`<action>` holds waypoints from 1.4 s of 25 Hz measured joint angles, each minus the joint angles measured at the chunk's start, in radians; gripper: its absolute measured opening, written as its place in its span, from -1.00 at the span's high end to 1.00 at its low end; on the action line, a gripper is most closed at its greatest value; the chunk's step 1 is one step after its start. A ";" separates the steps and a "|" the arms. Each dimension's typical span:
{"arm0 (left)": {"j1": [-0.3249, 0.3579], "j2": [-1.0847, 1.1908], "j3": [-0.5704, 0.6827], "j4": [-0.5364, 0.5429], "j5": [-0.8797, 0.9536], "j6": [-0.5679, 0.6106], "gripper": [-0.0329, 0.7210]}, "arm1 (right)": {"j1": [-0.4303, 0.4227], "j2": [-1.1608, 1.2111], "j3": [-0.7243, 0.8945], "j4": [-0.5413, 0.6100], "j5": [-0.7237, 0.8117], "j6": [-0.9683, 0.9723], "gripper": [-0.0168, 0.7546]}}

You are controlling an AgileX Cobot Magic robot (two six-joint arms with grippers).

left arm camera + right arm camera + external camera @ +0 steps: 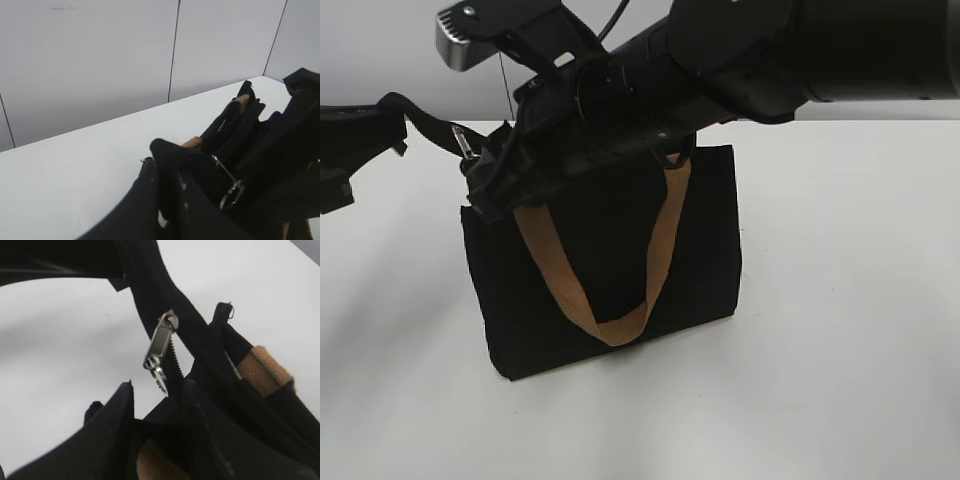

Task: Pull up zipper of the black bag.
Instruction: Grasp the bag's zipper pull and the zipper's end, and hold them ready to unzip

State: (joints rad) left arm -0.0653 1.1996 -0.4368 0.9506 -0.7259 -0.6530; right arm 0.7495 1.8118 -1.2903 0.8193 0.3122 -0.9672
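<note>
Black fabric fills the middle of the white table point(840, 300): the black bag point(700, 250) stands upright, one tan handle point(660, 240) drooping down its front panel. At the left, the left gripper point(345, 160) looks to be pinching a dark strip at the bag's top-left corner and stretching it outward, most likely to keep the zip track taut, though whether its jaws are truly clamped I cannot tell. Over the top reaches the right gripper point(495, 175), brought down onto that same corner. In its wrist view, the zipper point(159, 347) shows its silver pull tab dangling free just beyond the two fingertips point(117, 410), which stand parted with nothing between them. That looks like a line-up: tab ahead, jaws spread, ready to close on it once they advance.
</note>
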 joint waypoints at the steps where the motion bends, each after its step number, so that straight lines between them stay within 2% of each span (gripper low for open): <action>1: 0.000 0.000 0.000 0.000 0.000 0.000 0.86 | 0.000 0.000 0.000 0.002 0.000 0.000 0.27; 11: 0.000 0.000 0.000 0.000 0.000 0.000 0.86 | 0.000 0.000 0.000 0.086 -0.003 -0.035 0.27; 30: 0.000 0.000 0.000 0.000 0.001 0.000 0.87 | 0.026 0.022 0.000 0.094 -0.026 -0.075 0.27; 35: 0.000 0.000 0.000 0.000 0.001 0.000 0.87 | 0.026 0.024 0.000 0.095 -0.040 -0.075 0.38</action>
State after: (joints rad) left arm -0.0653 1.1996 -0.4368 0.9506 -0.7249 -0.6530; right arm 0.7756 1.8359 -1.2903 0.9146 0.2719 -1.0420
